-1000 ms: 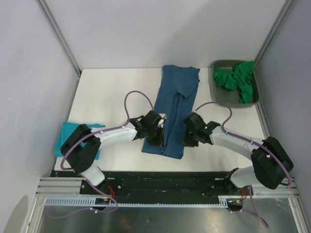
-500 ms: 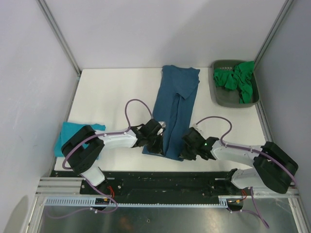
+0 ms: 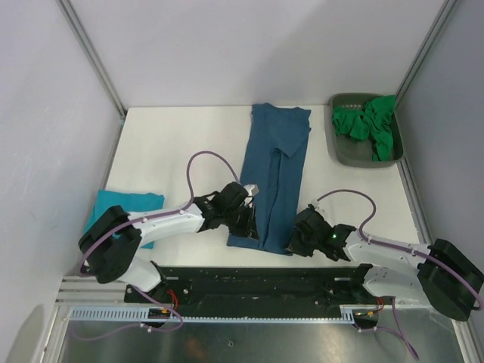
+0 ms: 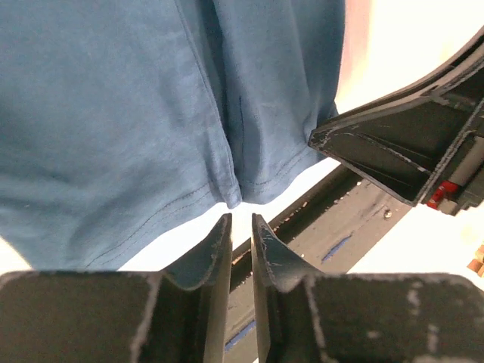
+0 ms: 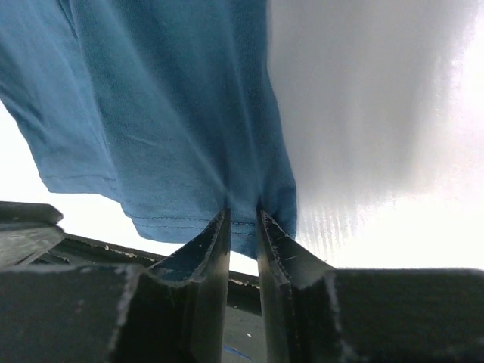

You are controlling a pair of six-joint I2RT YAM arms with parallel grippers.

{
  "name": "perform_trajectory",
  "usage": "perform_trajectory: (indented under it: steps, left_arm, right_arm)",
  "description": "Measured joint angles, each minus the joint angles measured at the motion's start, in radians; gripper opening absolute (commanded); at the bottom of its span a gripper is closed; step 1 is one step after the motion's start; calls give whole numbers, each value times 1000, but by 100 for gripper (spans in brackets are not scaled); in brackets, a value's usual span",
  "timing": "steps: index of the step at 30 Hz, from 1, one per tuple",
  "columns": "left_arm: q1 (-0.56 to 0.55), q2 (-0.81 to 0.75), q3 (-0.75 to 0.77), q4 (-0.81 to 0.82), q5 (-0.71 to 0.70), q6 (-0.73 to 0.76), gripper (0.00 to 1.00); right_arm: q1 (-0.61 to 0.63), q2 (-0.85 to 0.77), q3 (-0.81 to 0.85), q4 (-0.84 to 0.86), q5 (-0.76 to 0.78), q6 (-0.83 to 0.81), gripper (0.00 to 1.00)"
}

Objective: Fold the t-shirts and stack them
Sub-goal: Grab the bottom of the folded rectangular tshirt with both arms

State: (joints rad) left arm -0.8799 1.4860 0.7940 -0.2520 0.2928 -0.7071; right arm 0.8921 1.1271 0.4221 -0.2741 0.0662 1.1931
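Note:
The dark steel-blue t-shirt [image 3: 276, 170] lies folded into a long strip down the middle of the white table [image 3: 174, 144], its hem near the front edge. My left gripper [image 3: 248, 219] is over the strip's middle near the hem. In the left wrist view [image 4: 240, 219] its jaws stand a narrow slit apart with nothing between them, and the hem [image 4: 234, 198] hangs just past the tips. My right gripper [image 3: 296, 240] is slightly open at the hem's right corner [image 5: 243, 215]. A turquoise t-shirt [image 3: 132, 201] lies folded at the left. Green t-shirts [image 3: 367, 125] are piled in the tray.
The dark grey tray [image 3: 342, 151] stands at the back right corner. The black rail [image 3: 257, 280] runs along the table's front edge just below the hem. Grey walls and metal posts enclose the table on three sides.
Both grippers have moved toward the front edge, and the blue shirt's hem end has slid nearer with them. The right arm has drawn back and lies lower.

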Motion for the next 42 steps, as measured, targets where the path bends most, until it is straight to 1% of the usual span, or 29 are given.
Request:
perform_trajectory:
  steps: [5, 9, 13, 16, 24, 31, 35, 39, 42]
  left_arm:
    - [5, -64, -11, -2, -20, -2, 22]
    - [31, -137, -82, -4, -40, -4, 23]
    - [77, -200, -156, -24, -59, -11, 23]
    - [98, -225, -185, -27, -74, -16, 24]
    - [117, -264, -233, -27, -93, -28, 26]
    - [130, -285, -271, -28, -113, -30, 30]
    - [130, -290, -278, -27, -124, -30, 35]
    - [136, -291, -280, -27, -134, -29, 43]
    - [140, -290, -283, -27, -139, -27, 48]
  right_arm:
    - [1, -96, -9, -84, 17, -1, 32]
    - [2, -209, -9, -167, 35, 0, 33]
    - [2, -271, -9, -225, 48, 0, 34]
    - [2, -256, -9, -239, 50, -1, 35]
    - [3, -154, -11, -229, 50, -11, 36]
    - [3, -156, -36, -175, 48, -6, 36]
    - [3, -158, -43, -154, 48, 0, 35]
    - [3, -153, -46, -142, 48, 2, 35]
    - [3, -142, -46, -127, 48, 3, 31]
